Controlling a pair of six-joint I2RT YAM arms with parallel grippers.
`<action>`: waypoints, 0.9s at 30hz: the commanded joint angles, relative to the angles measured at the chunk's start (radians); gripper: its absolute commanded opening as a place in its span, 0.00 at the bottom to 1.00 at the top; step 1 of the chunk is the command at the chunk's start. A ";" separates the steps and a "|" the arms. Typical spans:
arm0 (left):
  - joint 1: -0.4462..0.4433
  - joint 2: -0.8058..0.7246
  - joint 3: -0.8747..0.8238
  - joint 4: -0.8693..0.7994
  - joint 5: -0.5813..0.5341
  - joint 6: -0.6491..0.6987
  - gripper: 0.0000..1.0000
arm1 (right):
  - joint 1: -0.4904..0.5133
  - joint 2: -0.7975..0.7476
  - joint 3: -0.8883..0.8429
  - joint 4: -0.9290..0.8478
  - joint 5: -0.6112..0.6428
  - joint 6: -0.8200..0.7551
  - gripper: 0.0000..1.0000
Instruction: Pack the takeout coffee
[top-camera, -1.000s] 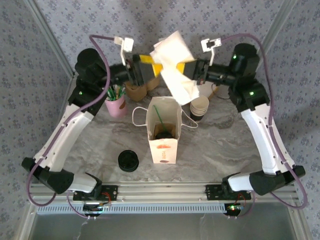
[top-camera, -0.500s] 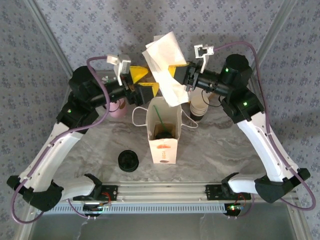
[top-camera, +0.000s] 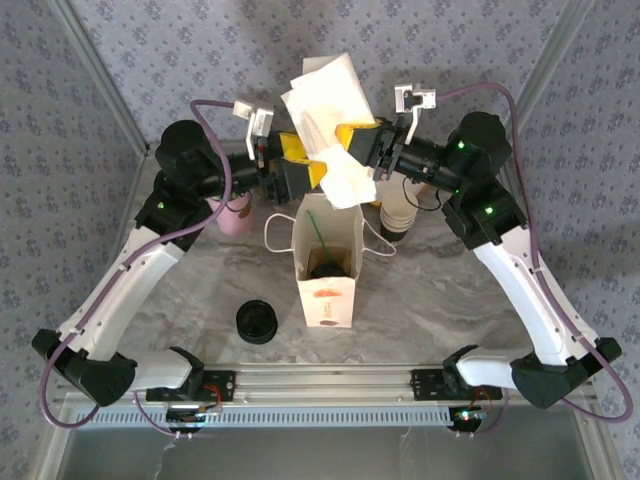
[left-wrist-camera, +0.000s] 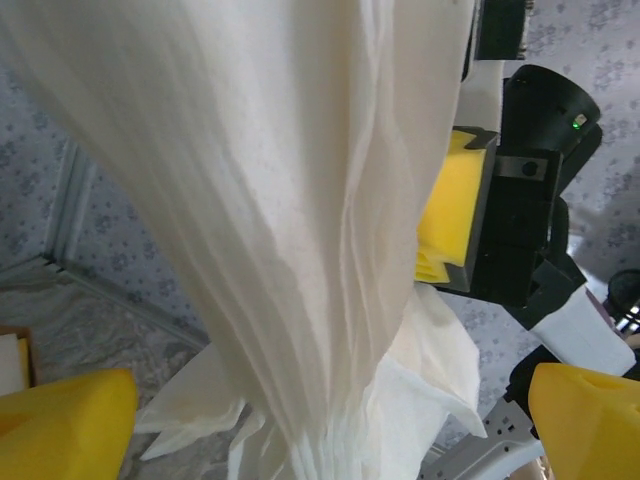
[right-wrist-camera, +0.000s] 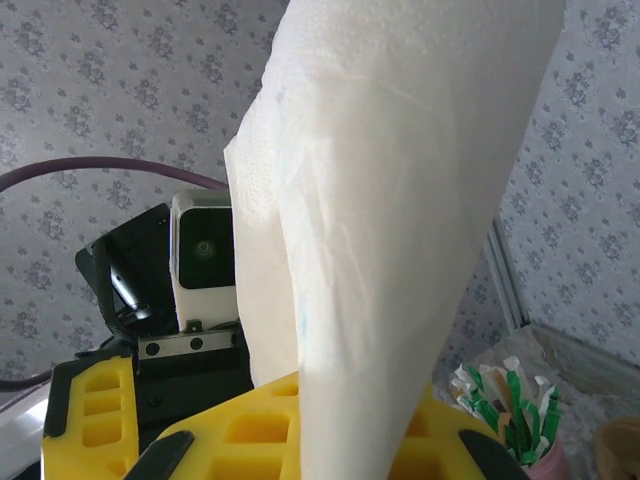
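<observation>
While poised above the paper bag (top-camera: 325, 292), pinches white napkin (top-camera: 325, 95) in closed right tool (top-camera: 352, 138), holds left tool (top-camera: 300, 165) spread wide around it, with takeout coffee (top-camera: 328, 266) down inside that bag.

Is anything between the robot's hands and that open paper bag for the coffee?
Yes: white napkins, pinched in the fingers of the right gripper, hang between both grippers above the mouth of the paper bag. The left gripper is open beside them. A dark round shape inside may be the coffee.
</observation>
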 joint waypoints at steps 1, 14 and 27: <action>-0.008 0.001 0.027 0.072 0.049 -0.013 1.00 | 0.010 -0.011 -0.002 0.072 -0.028 0.035 0.00; -0.024 0.059 0.082 0.093 0.071 -0.023 0.91 | 0.013 -0.006 -0.022 0.097 -0.038 0.077 0.00; -0.042 0.075 0.117 0.031 0.103 -0.007 0.37 | 0.013 0.001 -0.029 0.080 -0.032 0.075 0.00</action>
